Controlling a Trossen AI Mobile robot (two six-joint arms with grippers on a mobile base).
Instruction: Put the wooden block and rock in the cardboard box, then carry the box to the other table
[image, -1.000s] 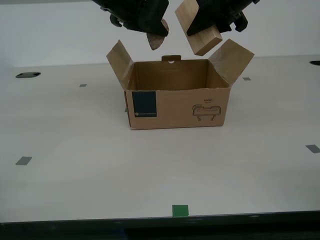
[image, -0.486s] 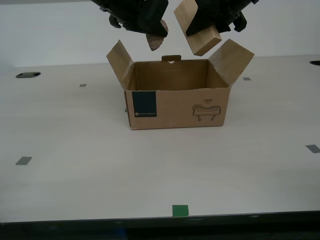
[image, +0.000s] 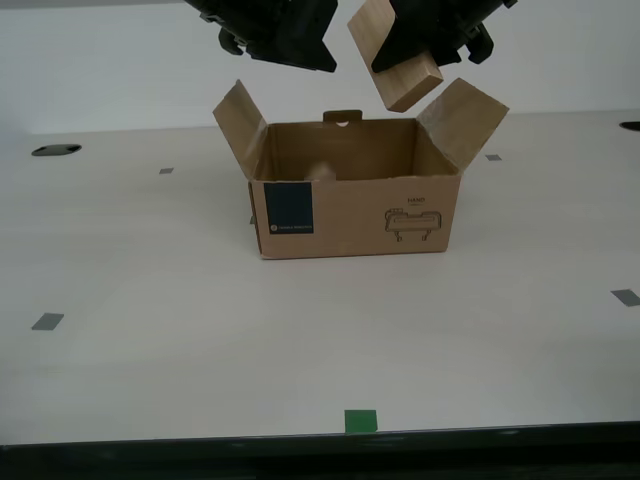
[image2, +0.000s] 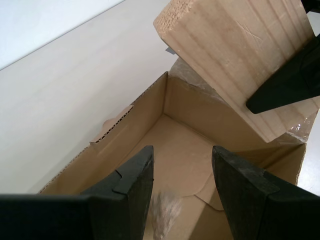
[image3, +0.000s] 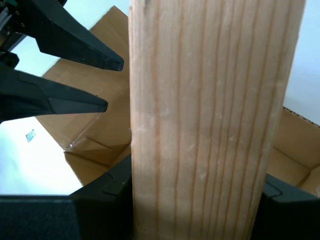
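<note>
The cardboard box (image: 355, 215) stands open on the white tabletop, flaps raised. Above its side at the exterior view's right, my first gripper (image: 425, 45) is shut on the wooden block (image: 398, 65), which hangs tilted over the opening; the block (image3: 210, 115) fills the first wrist view. My second gripper (image: 300, 45) is open above the box's other side, with nothing between its fingers (image2: 132, 175). The rock (image: 321, 172) is a blurred pinkish shape inside the box, also seen as a blur (image2: 162, 212) below the open jaws. The other table is out of view.
Grey tape squares (image: 47, 321) (image: 626, 297) and a green tape square (image: 360, 421) mark the tabletop (image: 150, 280). A dark oval opening (image: 55, 150) lies at the far edge on the exterior view's left. The table's near edge runs along the bottom of that view.
My second gripper has let go of the rock, which has dropped from its jaws into the box. The block and first gripper have stayed in place.
</note>
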